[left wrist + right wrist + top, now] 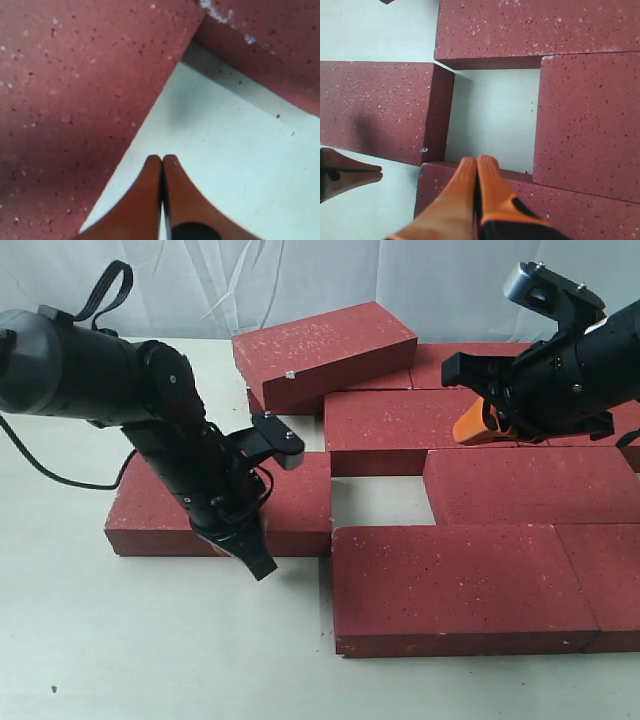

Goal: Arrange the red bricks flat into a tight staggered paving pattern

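Near red bricks [455, 585] on the pale table [150, 640], left gripper [162, 161] and right gripper [478, 161] hang closed, empty.

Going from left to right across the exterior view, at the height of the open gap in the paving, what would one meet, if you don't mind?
The lone brick → bare table gap → laid brick of the paving.

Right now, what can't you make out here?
Exterior view: the frame edge cuts the far-right bricks, so the count is open.
Exterior view: the left arm covers the middle of the left brick.
Exterior view: the top brick hides most of what it rests on.
Left wrist view: blurred, too close; only brick parts beside the left tool.
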